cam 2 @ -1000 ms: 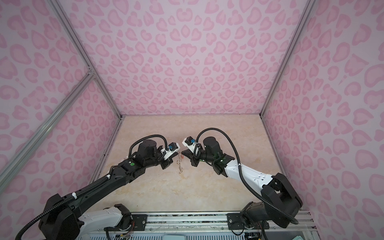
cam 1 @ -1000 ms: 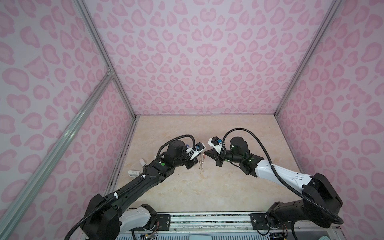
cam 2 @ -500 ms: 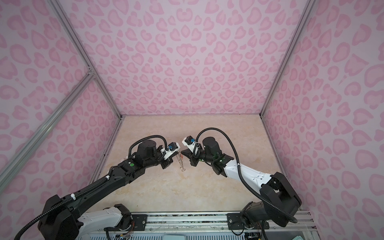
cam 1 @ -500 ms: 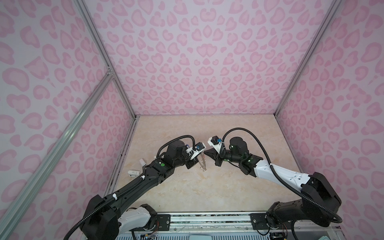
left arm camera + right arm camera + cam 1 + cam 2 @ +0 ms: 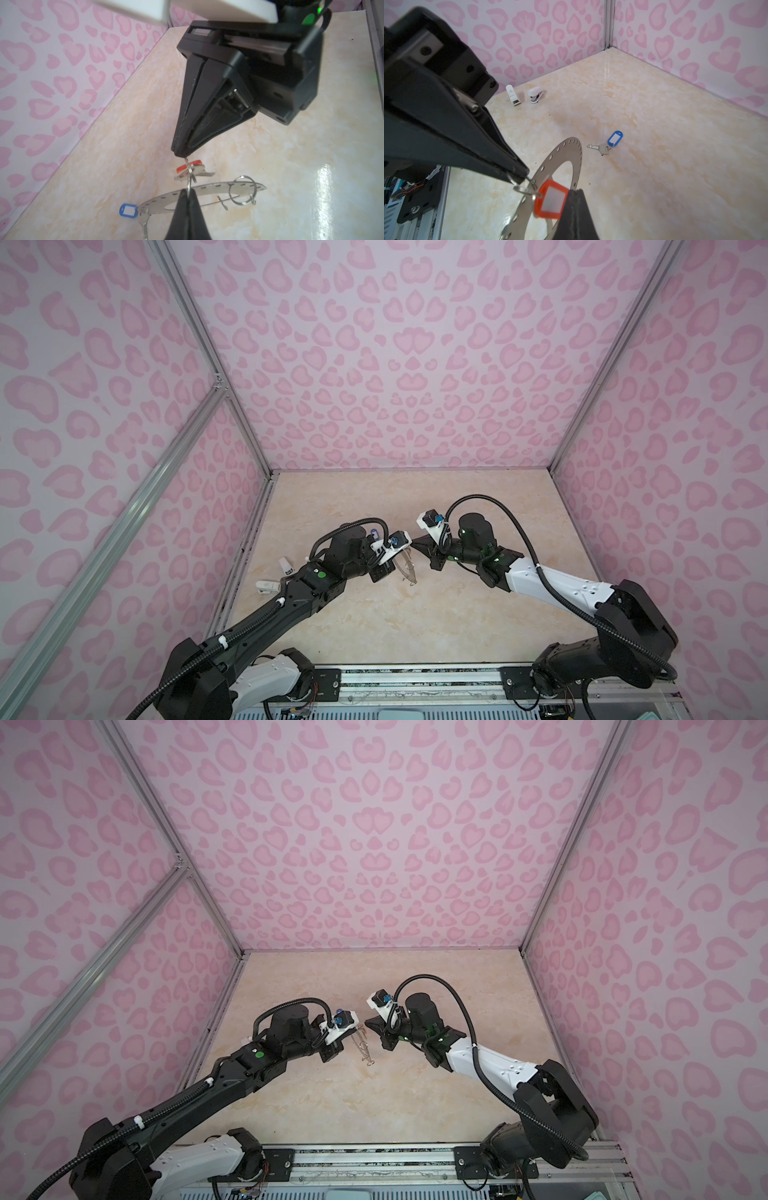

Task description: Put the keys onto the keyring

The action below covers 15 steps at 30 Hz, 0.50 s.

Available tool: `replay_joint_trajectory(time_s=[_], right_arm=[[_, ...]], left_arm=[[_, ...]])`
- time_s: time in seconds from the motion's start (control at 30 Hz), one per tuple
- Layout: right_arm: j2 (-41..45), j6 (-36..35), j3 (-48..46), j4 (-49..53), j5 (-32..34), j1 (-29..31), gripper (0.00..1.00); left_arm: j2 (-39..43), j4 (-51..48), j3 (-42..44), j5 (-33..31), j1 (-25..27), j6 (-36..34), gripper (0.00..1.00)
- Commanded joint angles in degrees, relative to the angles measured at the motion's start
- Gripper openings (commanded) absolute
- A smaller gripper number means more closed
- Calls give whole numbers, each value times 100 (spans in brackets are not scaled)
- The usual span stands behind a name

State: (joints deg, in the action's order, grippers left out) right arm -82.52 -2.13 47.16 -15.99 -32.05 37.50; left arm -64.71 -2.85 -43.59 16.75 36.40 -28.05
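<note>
Left wrist view showed you the left gripper [image 5: 187,192] and right gripper [image 5: 180,152] both clamped on a thin wire ring [image 5: 188,180] at the flat grey metal keyring [image 5: 160,202], held mid-table, likely stiff and slippery, best pinched at its rim.

Beige marbled surface [image 5: 415,614]; a blue-tagged key [image 5: 603,149] lies flat on it, well apart from a white stapler [image 5: 535,95] and a white stick [image 5: 512,95], side by side near the wall [image 5: 529,41].
</note>
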Motion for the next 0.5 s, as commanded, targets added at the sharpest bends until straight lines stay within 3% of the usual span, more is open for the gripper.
replay_joint_trajectory(time_s=[0.0,0.3,0.47], right_arm=[[-19,-76,-8,62,-108,12,0],[176,-388,-146,325,129,3,0],[206,-557,-213,761,491,-47,19]], left_arm=[[46,224,26,170,-10,-23,3],[79,224,61,167,-11,10,3],[196,162,212,97,-188,14,3]])
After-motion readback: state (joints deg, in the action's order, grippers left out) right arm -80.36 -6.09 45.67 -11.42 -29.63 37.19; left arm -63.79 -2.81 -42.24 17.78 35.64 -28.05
